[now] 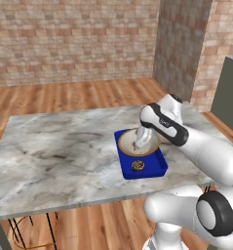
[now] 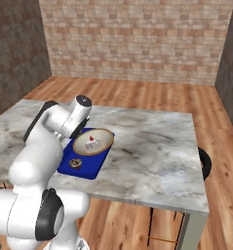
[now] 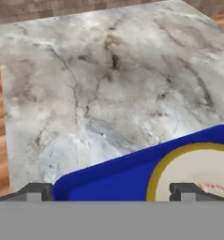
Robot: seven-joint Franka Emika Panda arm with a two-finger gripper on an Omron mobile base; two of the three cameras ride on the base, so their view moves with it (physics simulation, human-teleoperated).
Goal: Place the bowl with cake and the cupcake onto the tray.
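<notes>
The gripper (image 3: 111, 190) stands with its jaws wide apart and nothing between them, low over the tray (image 3: 118, 176). The bowl with cake (image 2: 93, 141) sits on the far half of the blue tray, its rim showing by one finger tip in the hand view. The cupcake (image 2: 75, 163) rests on the tray's near half, just beside the bowl. The tray lies on the marble table (image 1: 54, 151), near its front edge. No readable writing appears on any of these things.
</notes>
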